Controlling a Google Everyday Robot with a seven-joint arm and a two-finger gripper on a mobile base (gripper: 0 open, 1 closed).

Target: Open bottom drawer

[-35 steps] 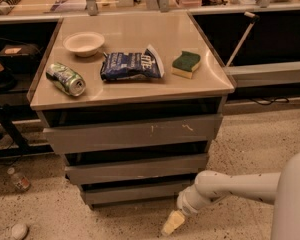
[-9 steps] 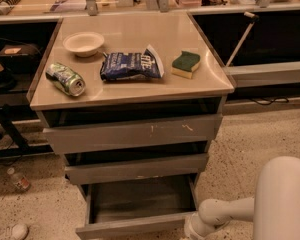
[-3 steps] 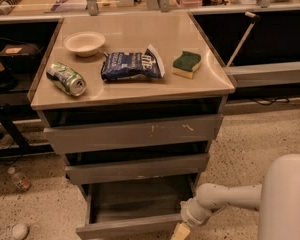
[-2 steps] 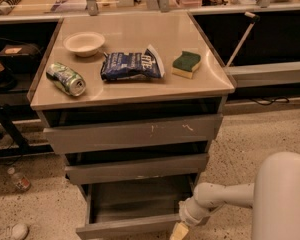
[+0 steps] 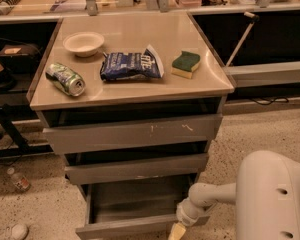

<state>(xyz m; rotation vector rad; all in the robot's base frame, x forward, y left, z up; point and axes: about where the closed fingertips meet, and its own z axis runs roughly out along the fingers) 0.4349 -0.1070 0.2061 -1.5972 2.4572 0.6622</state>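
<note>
Robot gripper (image 5: 177, 231) hanging at the front edge of the open bottom drawer (image 5: 135, 204), bottom centre of the frame.

Whether it is clenching or released cannot be told; its pale tip is running off the lower edge. The white arm (image 5: 225, 194) is reaching in from the lower right. The drawer is standing pulled out, showing its shallow grey tray, beneath the mid-sized front (image 5: 137, 168) and the scratched widest front (image 5: 130, 134). On the table (image 5: 140, 31) above are lying a bowl (image 5: 83, 43), a tipped can (image 5: 65, 78), a blue snack bag (image 5: 131, 65) and a sponge (image 5: 185, 64).

Matt metal bottom drawer (image 5: 132, 204); gripper (image 5: 177, 231) alongside
</note>
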